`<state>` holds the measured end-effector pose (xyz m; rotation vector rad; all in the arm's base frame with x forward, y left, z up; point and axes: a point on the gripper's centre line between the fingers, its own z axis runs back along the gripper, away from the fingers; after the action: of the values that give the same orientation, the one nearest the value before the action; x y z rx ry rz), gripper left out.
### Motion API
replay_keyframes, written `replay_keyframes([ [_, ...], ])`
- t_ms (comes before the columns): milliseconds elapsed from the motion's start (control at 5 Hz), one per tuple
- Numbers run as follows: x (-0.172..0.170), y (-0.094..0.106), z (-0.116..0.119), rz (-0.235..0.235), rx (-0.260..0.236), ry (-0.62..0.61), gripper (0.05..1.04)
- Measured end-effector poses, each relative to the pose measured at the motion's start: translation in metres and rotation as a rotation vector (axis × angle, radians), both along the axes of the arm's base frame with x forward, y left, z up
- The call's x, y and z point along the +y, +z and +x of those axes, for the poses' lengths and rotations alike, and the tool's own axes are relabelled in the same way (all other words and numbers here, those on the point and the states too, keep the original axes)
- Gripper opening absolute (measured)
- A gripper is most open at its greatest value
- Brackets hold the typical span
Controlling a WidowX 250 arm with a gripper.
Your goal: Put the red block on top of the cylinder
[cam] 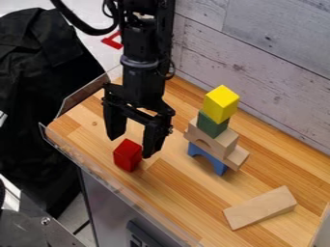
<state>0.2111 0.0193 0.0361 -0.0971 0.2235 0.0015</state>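
A red marking (113, 40) is seen on the floor, its shape partly hidden. The wooden tabletop (169, 198) is bordered by a clear rim (116, 187), within which the blocks are held. The fingers of the black gripper (132, 146) are spread apart, and the red block (128, 155) is seen on the wood near their tips; whether it is touched cannot be told. Beside it, a yellow block (220, 103) is carried by a green block (212, 124), a wooden arch (222, 143), a plank (237, 158) and a blue arch (207, 158).
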Motion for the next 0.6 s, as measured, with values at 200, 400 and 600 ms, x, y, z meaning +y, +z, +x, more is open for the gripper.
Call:
replay_keyframes([
  [200, -0.001, -0.006, -0.004, -0.003, 0.029, 0.006, 1.0],
  [400, 0.01, -0.015, 0.0, 0.068, 0.055, 0.056, 1.0],
  [600, 0.019, -0.016, 0.009, 0.105, 0.04, 0.095, 1.0],
])
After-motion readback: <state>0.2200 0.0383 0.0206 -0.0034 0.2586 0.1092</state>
